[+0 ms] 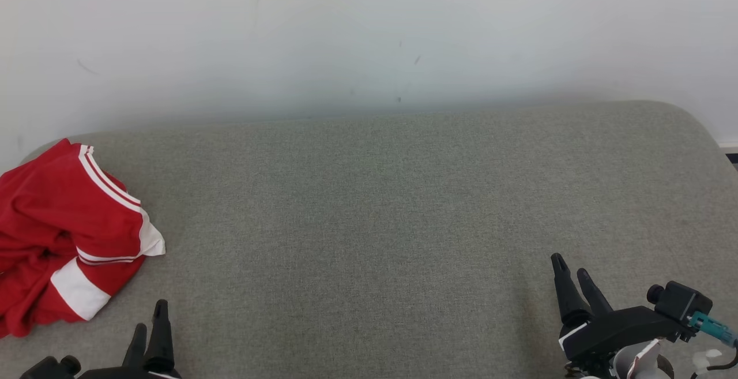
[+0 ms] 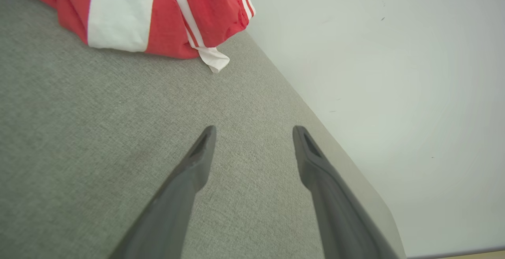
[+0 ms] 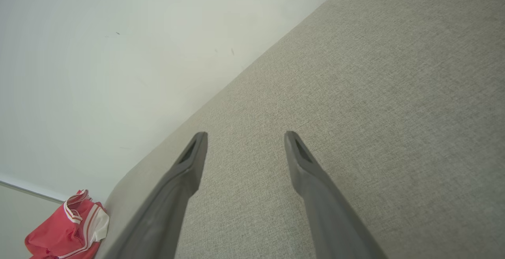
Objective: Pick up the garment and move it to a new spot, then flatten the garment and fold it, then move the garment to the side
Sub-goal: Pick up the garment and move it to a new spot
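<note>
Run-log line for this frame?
stage: pre-pickup | garment: crumpled, left end of grey surface | left gripper: open, empty | right gripper: open, empty

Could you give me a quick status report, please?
Left gripper, right gripper: open, empty. Crumpled red-and-white garment at left end of grey fabric surface, untouched. Nothing in the way.

Grey cushion (image 1: 380,206) bare across middle and right; crumpled garment (image 1: 63,229) at left end; wall (image 1: 369,33) behind.

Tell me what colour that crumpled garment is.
The garment is red with white panels and thin white stripes, clearest in the head view.
</note>
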Controlling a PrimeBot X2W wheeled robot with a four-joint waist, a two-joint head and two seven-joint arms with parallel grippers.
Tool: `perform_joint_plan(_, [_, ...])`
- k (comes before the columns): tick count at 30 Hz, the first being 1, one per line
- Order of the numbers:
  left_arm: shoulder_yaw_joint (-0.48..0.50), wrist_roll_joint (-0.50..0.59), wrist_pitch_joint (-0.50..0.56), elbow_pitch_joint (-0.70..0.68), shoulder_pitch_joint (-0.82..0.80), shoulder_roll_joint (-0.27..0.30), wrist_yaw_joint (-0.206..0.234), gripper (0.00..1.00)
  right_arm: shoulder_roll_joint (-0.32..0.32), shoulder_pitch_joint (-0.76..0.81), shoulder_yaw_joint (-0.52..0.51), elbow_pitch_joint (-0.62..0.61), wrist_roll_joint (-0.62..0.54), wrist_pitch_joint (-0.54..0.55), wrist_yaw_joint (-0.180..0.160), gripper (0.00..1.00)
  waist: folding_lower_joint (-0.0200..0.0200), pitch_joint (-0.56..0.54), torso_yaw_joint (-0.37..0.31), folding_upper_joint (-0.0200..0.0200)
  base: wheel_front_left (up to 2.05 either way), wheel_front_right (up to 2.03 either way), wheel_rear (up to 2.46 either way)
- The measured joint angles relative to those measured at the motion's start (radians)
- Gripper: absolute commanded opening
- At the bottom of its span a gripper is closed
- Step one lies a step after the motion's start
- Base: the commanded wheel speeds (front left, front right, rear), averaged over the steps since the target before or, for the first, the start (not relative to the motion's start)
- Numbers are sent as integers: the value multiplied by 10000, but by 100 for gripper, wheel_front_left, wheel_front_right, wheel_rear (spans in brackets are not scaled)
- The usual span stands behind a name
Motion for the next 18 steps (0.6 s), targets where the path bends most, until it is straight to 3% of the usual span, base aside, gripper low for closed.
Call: perform_joint_plan(18, [-261, 2800, -349, 10, -195, 151, 439, 100, -211, -236, 591, -10, -2458, -644, -441, 100, 0, -84, 25, 0, 0, 0, 0])
